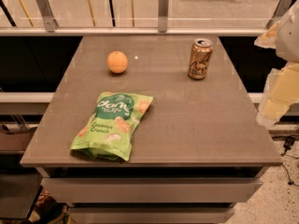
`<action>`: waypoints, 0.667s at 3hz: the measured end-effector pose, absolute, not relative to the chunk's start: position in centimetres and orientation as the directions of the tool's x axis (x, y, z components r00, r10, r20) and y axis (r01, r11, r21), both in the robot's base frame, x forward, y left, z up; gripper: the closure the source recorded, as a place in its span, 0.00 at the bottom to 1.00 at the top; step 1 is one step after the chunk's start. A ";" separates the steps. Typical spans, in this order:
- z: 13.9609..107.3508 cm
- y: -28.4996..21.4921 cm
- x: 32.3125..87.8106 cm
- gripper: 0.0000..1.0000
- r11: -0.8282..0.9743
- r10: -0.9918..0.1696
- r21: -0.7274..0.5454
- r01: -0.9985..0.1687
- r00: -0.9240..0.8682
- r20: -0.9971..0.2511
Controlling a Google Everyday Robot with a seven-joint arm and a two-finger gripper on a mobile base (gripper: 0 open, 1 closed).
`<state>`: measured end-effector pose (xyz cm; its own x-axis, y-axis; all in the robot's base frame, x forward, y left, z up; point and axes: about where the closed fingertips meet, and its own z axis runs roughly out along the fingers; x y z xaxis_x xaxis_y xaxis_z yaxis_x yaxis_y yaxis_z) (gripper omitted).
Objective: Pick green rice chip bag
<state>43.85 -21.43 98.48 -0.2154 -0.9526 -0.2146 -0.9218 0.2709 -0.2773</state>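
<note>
The green rice chip bag lies flat on the grey table, at the front left, near the front edge. It is a crinkly light-green pouch with a dark green round logo and "Coconut Crunch" lettering. My gripper shows as pale, cream-coloured parts at the right edge of the view, off the table's right side. It is far from the bag and touches nothing on the table.
An orange sits at the back left of the table. A gold drink can stands upright at the back right. A glass railing with metal posts runs behind the table. Floor shows at lower right.
</note>
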 end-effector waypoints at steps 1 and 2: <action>98.5 -21.4 43.8 0.00 0.271 -0.953 -0.278 -0.922 -0.215 -0.215; 98.9 -21.1 43.9 0.00 0.243 -0.960 -0.304 -0.921 -0.182 -0.213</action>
<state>43.88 -21.15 98.91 -0.1824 -0.9598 -0.2131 -0.9214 0.2425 -0.3036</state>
